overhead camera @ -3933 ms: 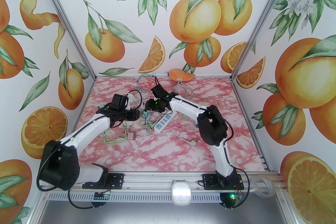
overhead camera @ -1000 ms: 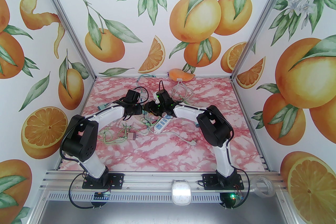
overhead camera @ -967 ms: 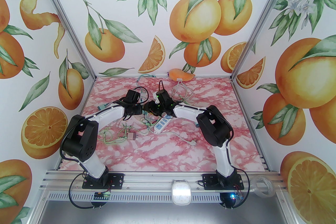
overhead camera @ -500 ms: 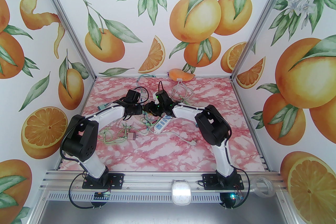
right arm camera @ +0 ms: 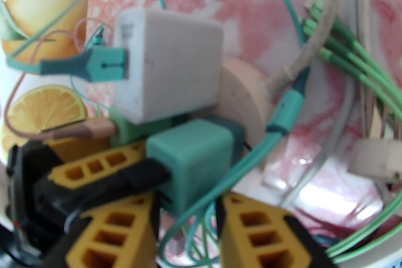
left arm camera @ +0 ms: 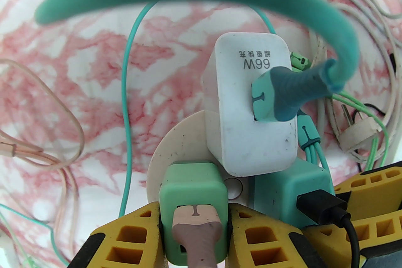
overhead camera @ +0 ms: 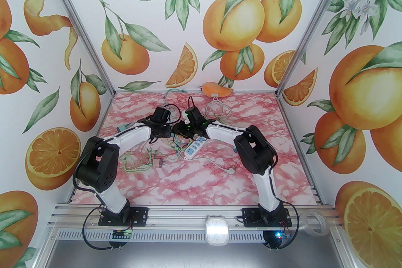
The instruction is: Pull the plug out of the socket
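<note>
A round beige socket (left arm camera: 176, 150) carries a white 66W charger (left arm camera: 251, 122), a light green plug (left arm camera: 193, 175) with a pinkish cable, and a teal plug (right arm camera: 191, 160) with a black cable. My left gripper (left arm camera: 193, 213) is shut on the light green plug, a yellow finger on each side. Coming from the opposite side, my right gripper (right arm camera: 185, 207) is open at the teal plug. In the top view the left gripper (overhead camera: 169, 131) and right gripper (overhead camera: 178, 130) meet tip to tip at mid-table, hiding the socket.
Loose teal, green and pink cables (overhead camera: 147, 160) tangle around both grippers. A white power strip (overhead camera: 194, 147) lies just in front of the right wrist, with a pink adapter (overhead camera: 158, 163) to its left. White cords (overhead camera: 216, 109) and an orange object (overhead camera: 216, 89) sit at the back.
The left arm has swung in and risen from low on the left to meet the right gripper. In the last half second both wrists shifted slightly toward the back.
</note>
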{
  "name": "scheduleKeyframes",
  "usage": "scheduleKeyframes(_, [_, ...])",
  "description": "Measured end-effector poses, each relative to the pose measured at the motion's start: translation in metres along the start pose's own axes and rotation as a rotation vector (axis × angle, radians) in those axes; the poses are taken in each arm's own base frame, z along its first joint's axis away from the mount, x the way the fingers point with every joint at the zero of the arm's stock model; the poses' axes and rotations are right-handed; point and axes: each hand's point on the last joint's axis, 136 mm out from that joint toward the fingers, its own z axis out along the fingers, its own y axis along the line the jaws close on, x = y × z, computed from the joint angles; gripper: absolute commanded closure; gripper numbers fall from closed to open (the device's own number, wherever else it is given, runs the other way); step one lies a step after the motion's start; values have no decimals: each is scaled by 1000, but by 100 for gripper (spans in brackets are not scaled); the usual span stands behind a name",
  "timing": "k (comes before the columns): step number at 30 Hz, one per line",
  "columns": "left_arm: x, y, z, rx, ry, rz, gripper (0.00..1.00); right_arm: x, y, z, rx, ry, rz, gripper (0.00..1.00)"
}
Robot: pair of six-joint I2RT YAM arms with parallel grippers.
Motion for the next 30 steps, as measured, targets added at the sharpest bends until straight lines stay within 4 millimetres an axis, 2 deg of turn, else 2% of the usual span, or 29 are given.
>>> scheduleKeyframes(8, [-1, -1, -1, -19, -9, 17, 85, 0, 0, -1, 19, 8, -9, 65])
scheduleKeyframes(18, [0, 13, 3, 87, 50, -130, 85, -1, 3, 4, 23, 12, -37, 65])
scheduleKeyframes(25, [1, 9, 2, 98, 55, -137, 85, 0, 3, 5, 33, 20, -47, 65])
scheduleKeyframes(30, [2, 6, 0, 40, 39, -98, 85, 0, 3, 5, 34, 23, -50, 65])
